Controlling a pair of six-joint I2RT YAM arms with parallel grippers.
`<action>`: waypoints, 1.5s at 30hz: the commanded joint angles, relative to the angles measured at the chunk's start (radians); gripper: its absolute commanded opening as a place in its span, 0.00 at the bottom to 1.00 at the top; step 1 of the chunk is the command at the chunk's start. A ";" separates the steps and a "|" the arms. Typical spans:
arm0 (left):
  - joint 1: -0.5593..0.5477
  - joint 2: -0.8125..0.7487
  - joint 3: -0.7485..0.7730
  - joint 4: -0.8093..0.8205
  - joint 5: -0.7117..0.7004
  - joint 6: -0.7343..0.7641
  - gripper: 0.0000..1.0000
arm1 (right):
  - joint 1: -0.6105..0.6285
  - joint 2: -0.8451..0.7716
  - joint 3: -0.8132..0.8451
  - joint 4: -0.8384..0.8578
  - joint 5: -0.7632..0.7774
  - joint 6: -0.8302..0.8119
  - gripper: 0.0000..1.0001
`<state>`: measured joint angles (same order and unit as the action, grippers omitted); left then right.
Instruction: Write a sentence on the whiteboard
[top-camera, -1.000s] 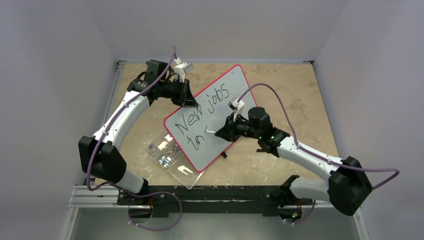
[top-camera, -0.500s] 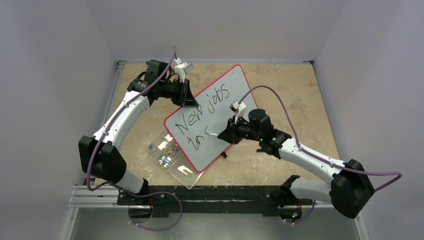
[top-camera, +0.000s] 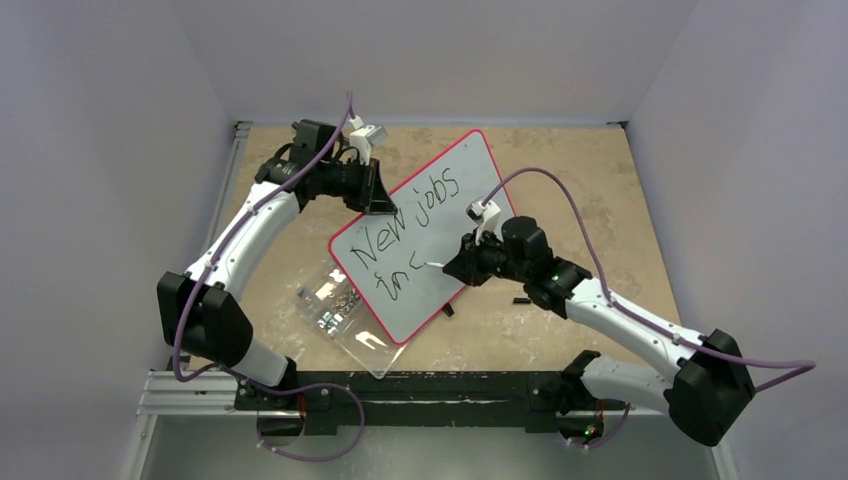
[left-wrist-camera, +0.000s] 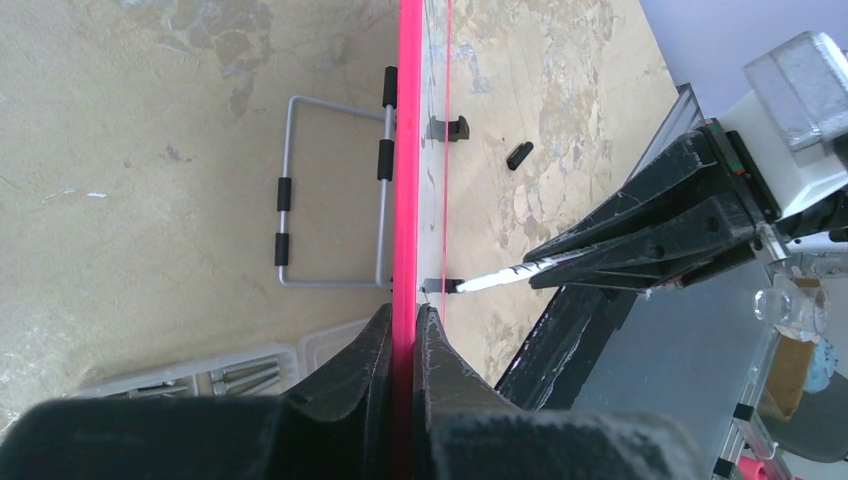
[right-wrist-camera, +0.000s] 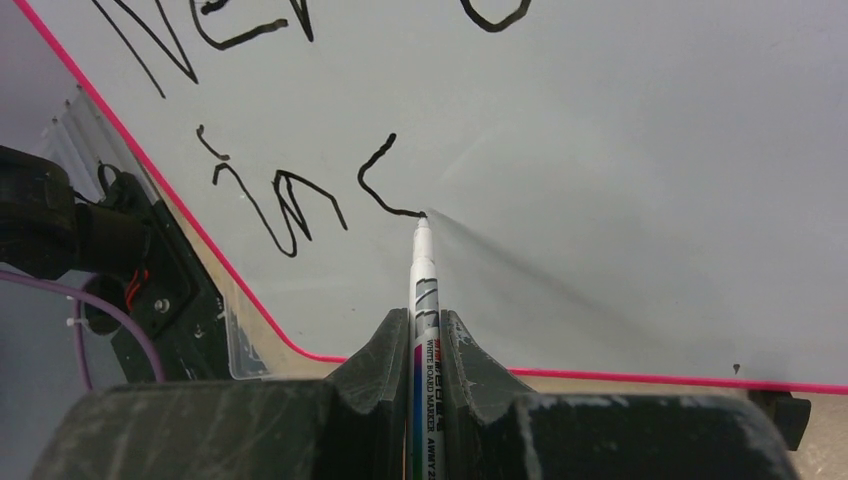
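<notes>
Finishing this letter well means light, even tip pressure from the right end effector (right-wrist-camera: 424, 325), clamped on the marker (right-wrist-camera: 423, 265), the sentence (right-wrist-camera: 292, 210) just ahead on the whiteboard (right-wrist-camera: 650, 200), whose rim the left end effector (left-wrist-camera: 403, 325) pinches.

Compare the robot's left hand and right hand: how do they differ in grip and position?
The left hand is shut on the red rim of the whiteboard; the right hand is shut on a marker. The left hand sits at the board's far edge; the right hand is over the middle of the board, the marker's tip touching the face. Both are black and two-fingered.
</notes>
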<state>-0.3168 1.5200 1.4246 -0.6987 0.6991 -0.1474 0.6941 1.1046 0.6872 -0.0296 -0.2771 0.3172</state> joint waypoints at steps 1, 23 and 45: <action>-0.001 -0.032 0.019 0.030 -0.095 0.049 0.00 | -0.001 -0.056 0.061 -0.001 -0.015 -0.001 0.00; -0.005 -0.038 0.016 0.032 -0.092 0.045 0.00 | -0.002 0.046 0.106 0.069 0.044 0.030 0.00; -0.007 -0.040 0.016 0.030 -0.096 0.049 0.00 | -0.003 0.013 0.035 0.031 0.124 0.045 0.00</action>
<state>-0.3210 1.5181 1.4250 -0.6987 0.6971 -0.1471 0.6933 1.1301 0.7036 0.0010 -0.2451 0.3557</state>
